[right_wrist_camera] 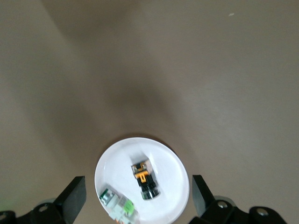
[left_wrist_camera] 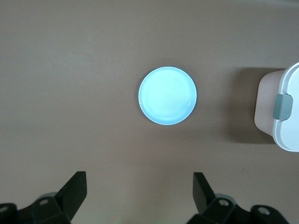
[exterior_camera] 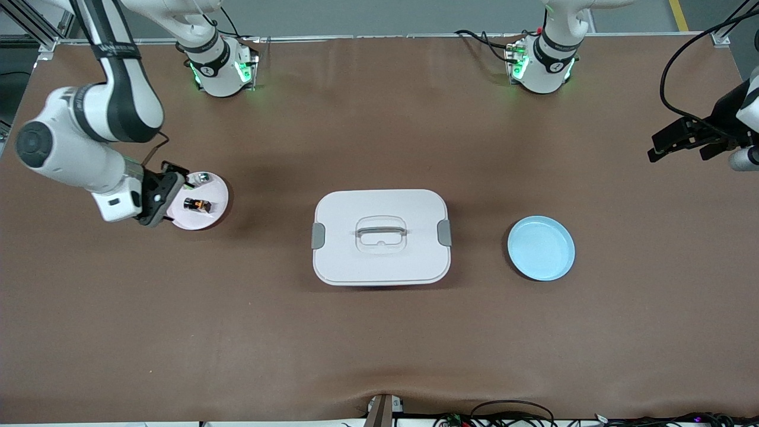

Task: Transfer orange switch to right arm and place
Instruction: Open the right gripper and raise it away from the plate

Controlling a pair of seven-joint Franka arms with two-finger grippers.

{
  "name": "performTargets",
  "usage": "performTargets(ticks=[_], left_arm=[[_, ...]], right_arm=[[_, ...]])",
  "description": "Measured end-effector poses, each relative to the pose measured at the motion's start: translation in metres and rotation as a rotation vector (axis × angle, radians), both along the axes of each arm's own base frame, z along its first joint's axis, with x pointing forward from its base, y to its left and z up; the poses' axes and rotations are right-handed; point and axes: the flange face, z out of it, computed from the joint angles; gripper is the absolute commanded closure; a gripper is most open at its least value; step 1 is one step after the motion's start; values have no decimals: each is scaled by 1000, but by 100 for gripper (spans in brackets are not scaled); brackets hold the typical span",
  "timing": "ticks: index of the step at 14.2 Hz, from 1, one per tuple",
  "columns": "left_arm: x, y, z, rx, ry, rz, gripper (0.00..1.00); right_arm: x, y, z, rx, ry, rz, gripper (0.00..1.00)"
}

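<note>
Wide brown tabletop (exterior_camera: 379, 344) fills the scene, and in the middle of it sits the biggest item, a white lidded box (exterior_camera: 380, 237) with grey latches at both ends and a recessed handle on top. Now the arms: the right arm comes down from its base, elbow bent and forearm swung out toward its own end of the tabletop, wrist tipped down so the right claw (exterior_camera: 155, 198) hangs over the edge of the pink plate (exterior_camera: 214, 214). Its black fingers (right_wrist_camera: 71, 198) are spread wide, nothing between them, and the right wrist view looks straight down on that plate between them. The left arm reaches out at its own end of the tabletop, raised, with only its dark wrist and the left claw (exterior_camera: 682, 142) showing at the edge of the front view; its fingers (left_wrist_camera: 74, 189) are spread wide too and empty, and the left wrist view looks down on bare tabletop with the light blue plate (exterior_camera: 541, 247) farther off and a corner of the box. That blue plate lies beside the box toward the left arm's end. On the pink plate, near its middle, lies the orange switch (exterior_camera: 197, 205) on its side, black body with orange end, and just beside it the small clear-green-silver part (exterior_camera: 202, 177), close to the plate's rim.
</note>
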Motion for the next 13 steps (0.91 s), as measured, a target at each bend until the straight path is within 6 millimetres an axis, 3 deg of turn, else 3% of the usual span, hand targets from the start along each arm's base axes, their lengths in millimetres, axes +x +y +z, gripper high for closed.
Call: performTargets(ticks=[7, 10, 13], left_arm=[[1, 0, -2, 0, 4, -1, 0], [1, 0, -2, 0, 5, -1, 0], [1, 0, -2, 0, 5, -1, 0]], right_arm=[[34, -14, 100, -152, -61, -217, 0], [45, -27, 148, -183, -68, -437, 0], [50, -52, 172, -183, -100, -647, 0]])
